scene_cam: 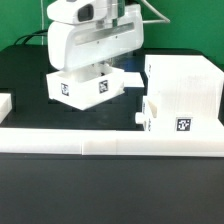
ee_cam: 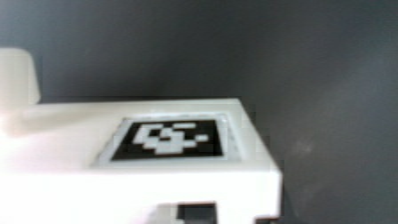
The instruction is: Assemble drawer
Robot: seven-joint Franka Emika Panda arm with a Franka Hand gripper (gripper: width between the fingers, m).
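Observation:
A small white box tray (scene_cam: 82,88) with black-and-white tags on its sides hangs tilted just under the white robot hand, left of centre in the exterior view. My gripper (scene_cam: 99,72) reaches down into it and appears shut on its wall; the fingers are mostly hidden. In the wrist view the tray (ee_cam: 107,170) fills the lower left, showing one tag (ee_cam: 169,138). The large white housing (scene_cam: 182,85) stands at the exterior view's right with a tag (scene_cam: 183,125) low on its front. I cannot make out a second tray for sure.
A long low white rail (scene_cam: 100,141) runs along the front of the black table (scene_cam: 25,70). A white piece (scene_cam: 5,103) shows at the exterior view's left edge. A flat white part (scene_cam: 128,78) lies between the held tray and the housing.

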